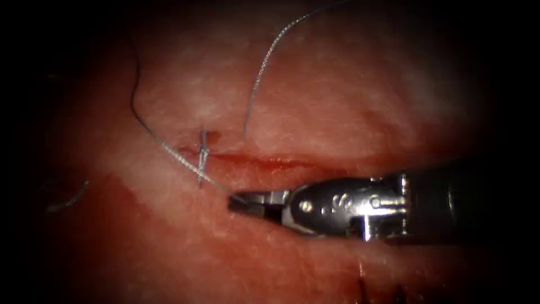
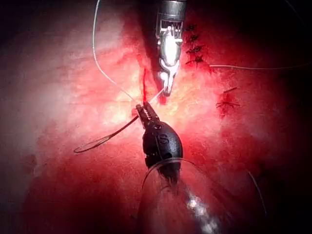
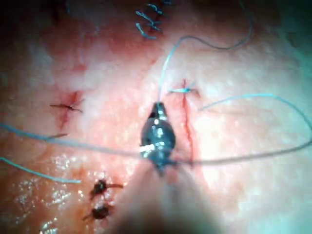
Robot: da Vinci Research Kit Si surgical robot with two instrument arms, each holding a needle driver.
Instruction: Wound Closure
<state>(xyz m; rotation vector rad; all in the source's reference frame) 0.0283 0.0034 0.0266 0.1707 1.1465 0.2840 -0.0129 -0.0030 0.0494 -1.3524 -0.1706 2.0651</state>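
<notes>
- Thread (image 1: 169, 150) clenched in right tool (image 1: 236, 201), lower centre, just below cut (image 1: 270, 162), beside stitch (image 1: 202, 157).
- Left tool (image 2: 145, 111) by cut; hold impossible to tell.
- Probably knot tightening; calls for even tension.

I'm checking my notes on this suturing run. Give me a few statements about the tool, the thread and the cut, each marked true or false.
1. The right hand grips the thread at its tip. True.
2. The right hand holds the needle at mid-curve. False: its jaws are shut on thread.
3. A tied stitch crosses the cut. True.
4. The right hand's tip lies left of that stitch. False: it lies to the stitch's right, just below the cut.
5. Stitches cross the cut along its whole length. False: right of the one stitch, the cut is unstitched.
</notes>
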